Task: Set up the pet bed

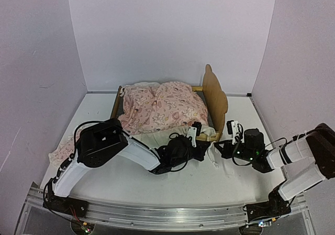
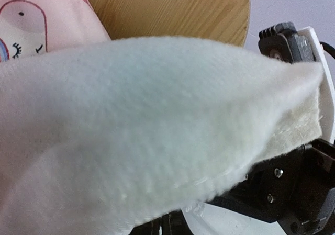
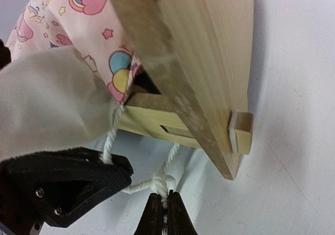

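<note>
The pet bed (image 1: 215,99) stands at the back of the table, its plywood headboard (image 3: 193,62) on the right. A pink patterned blanket (image 1: 159,107) is heaped over it and hides the mattress. My left gripper (image 1: 198,138) is at the bed's near right corner, shut on a white cord. The blanket's white fleecy underside drapes over its fingers and hides them in the left wrist view. My right gripper (image 3: 167,198) sits just right of it, shut on the knot of the same cord (image 3: 144,182), which runs under the bed corner. The two grippers nearly touch.
A fold of the pink blanket (image 1: 60,151) trails off the bed onto the white table (image 1: 220,188) at the left. White walls close in the back and both sides. A metal rail (image 1: 157,214) runs along the near edge.
</note>
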`<state>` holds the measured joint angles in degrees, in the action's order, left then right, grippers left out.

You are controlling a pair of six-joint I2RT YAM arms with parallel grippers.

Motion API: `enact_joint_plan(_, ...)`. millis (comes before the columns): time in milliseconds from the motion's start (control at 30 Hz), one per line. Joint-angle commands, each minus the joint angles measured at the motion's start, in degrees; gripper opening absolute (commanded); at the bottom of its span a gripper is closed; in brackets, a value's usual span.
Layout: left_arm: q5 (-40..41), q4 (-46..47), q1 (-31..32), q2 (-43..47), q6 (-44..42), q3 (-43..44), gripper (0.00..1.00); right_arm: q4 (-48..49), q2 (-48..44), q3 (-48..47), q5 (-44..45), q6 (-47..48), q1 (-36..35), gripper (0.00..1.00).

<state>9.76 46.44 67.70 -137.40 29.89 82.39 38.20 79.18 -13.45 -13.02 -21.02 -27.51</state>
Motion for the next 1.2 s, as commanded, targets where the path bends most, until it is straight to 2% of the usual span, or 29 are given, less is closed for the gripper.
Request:
enact_joint_plan(0,-6.76,5.38,-0.55,4.82,0.16,-2.43,0.0,15.69,3.87,-1.25,-3.07,4.28,0.22,0.0)
enact_joint_plan(167,-9.58,6.92,-0.81,5.49,-0.59,-4.15,0.0,23.03,11.65,-3.33,-7.21,5.18,0.26,0.0)
enact_joint_plan(467,-11.68,7.95,-1.68,5.74,-0.91,-5.92,0.0,35.18,19.34,-4.08,-12.63,7.06,0.05,0.0)
enact_joint_plan(600,-11.3,8.16,-1.84,6.45,-2.94,-6.89,0.0,37.68,20.94,-3.84,-12.87,8.39,-0.57,0.02)
enact_joint_plan(767,-12.75,8.28,-1.88,5.46,-4.14,-5.8,0.0,45.87,24.96,-3.76,-14.91,6.88,-1.46,0.06)
enact_joint_plan(967,-13.33,8.15,-1.97,4.06,-5.56,-3.59,0.02,50.16,26.81,-2.28,-13.61,6.49,-1.81,0.06)
enact_joint_plan(1100,-12.21,8.11,-1.96,4.76,-6.19,-5.82,0.15,50.6,28.0,-2.63,-13.22,6.41,-1.77,0.06)
enact_joint_plan(1167,-11.5,8.11,-2.0,6.88,-7.94,-9.17,0.29,50.79,28.32,-2.47,-12.85,6.66,-1.8,0.06)
